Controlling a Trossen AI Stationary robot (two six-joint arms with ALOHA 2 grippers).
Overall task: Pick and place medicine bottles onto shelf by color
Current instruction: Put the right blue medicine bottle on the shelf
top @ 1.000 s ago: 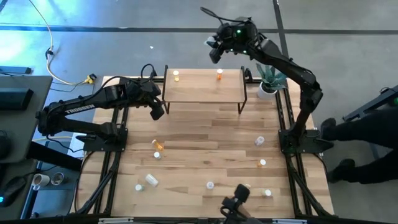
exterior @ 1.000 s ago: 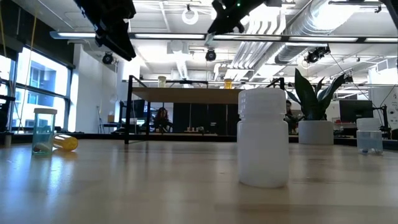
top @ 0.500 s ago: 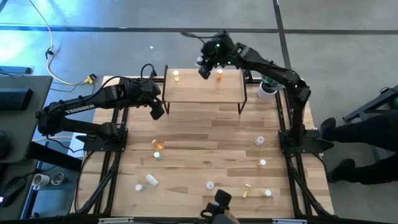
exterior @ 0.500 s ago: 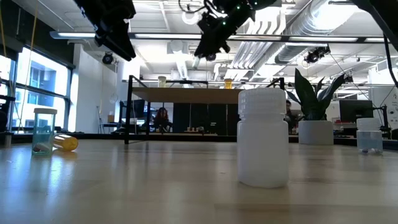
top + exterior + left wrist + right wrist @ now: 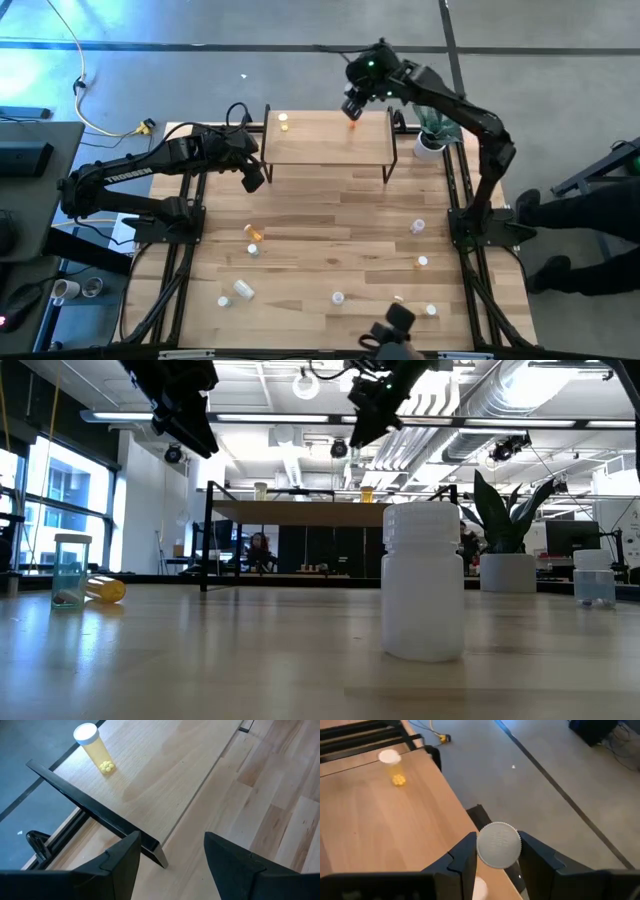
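— Where's the right claw (image 5: 352,108)?
— At the shelf's one o'clock corner, pinched on a white-capped bottle (image 5: 499,845) over the low light-wood shelf on black legs (image 5: 325,150).

— And the left claw (image 5: 254,180)?
— Fingers apart, empty, by the shelf's seven o'clock corner.

— The other bottles?
— A yellow-pill bottle (image 5: 283,122) stands at the shelf's eleven o'clock; a white plastic bottle (image 5: 423,582) (nearest the low camera) and more dot the wooden worktop (image 5: 330,230).
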